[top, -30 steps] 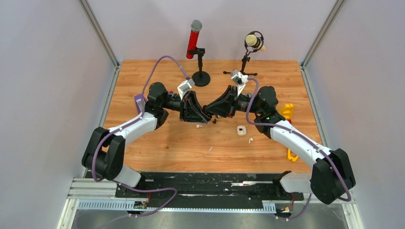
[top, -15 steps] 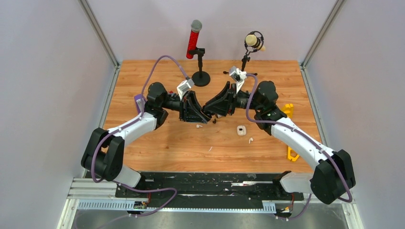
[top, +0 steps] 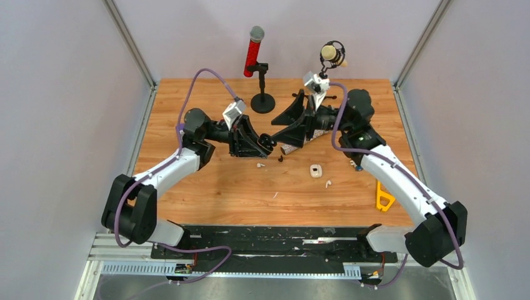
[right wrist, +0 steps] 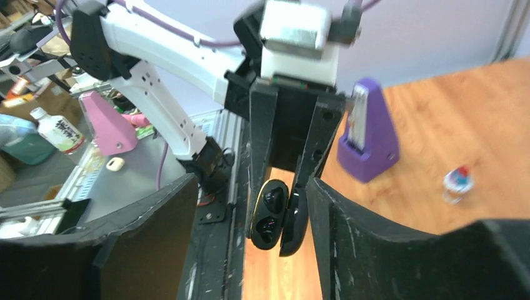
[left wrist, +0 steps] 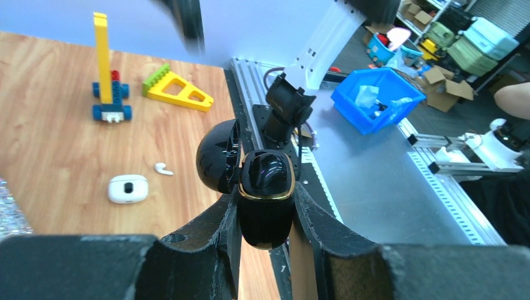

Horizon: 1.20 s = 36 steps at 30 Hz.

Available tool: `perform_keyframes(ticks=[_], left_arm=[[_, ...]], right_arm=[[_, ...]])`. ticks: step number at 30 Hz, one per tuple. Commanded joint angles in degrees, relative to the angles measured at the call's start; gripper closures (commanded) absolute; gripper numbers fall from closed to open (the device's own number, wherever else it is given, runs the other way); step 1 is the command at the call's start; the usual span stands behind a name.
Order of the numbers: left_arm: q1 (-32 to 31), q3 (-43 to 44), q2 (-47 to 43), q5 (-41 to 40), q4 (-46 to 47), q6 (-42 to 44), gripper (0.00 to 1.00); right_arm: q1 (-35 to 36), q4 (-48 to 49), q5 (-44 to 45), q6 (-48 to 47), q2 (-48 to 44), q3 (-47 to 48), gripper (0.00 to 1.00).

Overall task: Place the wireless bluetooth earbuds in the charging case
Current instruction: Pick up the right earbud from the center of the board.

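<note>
A black charging case [left wrist: 265, 212] with a gold rim is held off the table, my left gripper [left wrist: 265, 219] shut on its body and its lid [left wrist: 217, 156] swung open. Its two wells are glossy black. My right gripper [right wrist: 250, 187] stands open above and beside the case [right wrist: 269, 215] without touching it. From above, the left gripper [top: 265, 147] and right gripper [top: 275, 131] face each other at mid table. A white earbud [top: 259, 165] lies below them, another white earbud [top: 327, 183] beside a white case [top: 316, 170].
Two microphones on stands, a red microphone [top: 254, 53] and a yellow microphone [top: 332, 55], stand at the back. A toy-brick tower [left wrist: 106, 69] and a yellow brick wedge [left wrist: 178, 90] sit at the right side. A purple block [right wrist: 369, 134] stands at the left edge. A glittery tube [top: 290, 149] lies under the right gripper.
My right gripper has opened and risen. The left arm has shifted slightly back with the case still in its grip.
</note>
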Motion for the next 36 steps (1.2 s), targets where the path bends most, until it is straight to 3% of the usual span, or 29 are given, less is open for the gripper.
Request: perform_keyframes(ticks=[1,3,4,9,13,18,25,30,36], left_arm=[[3.23,0.40,-5.48,-0.23,3.79,-0.48,1.00],[5.05,-0.19,-7.76,-0.40,1.93,1.22,1.00],[6.17,-0.42,-8.51,-0.55,1.20,1.72,1.00],[9.61,-0.97,-14.23,-0.04,-4.80,5.72,1.00],[13.12,-0.64,-17.19,-0.33,-8.19,7.87,1.00],[15.86,-0.59,-19.00,-3.88,-12.85,8.00,1.00],[16.38,-1.61,-18.66,-8.57,-23.33,9.51,1.00],[16.38,1.22,-15.48,-6.73,-33.25,8.95,1.00],[16.38,-3.16,-18.88,-6.93,-32.78,11.03,1.00]], right_arm=[[-3.07,-8.97,-5.60,-8.00,-1.41,11.59,0.29],[-4.18,-13.83,-5.42,-13.98,-1.91,13.62,0.07],[-4.62,-16.05,-4.77,-17.30,-2.26,13.62,0.01],[-5.50,-24.79,3.15,-36.88,-3.79,4.66,0.00],[-5.49,-32.72,9.42,-48.59,0.83,0.18,0.02],[-5.14,-33.14,14.24,-44.18,8.30,-1.44,0.16],[-0.95,-30.08,25.96,-36.35,16.05,-1.72,0.17],[-0.38,-29.57,33.20,-30.07,20.50,-1.03,0.18],[-0.34,-31.70,40.22,-25.32,22.82,-1.24,0.24]])
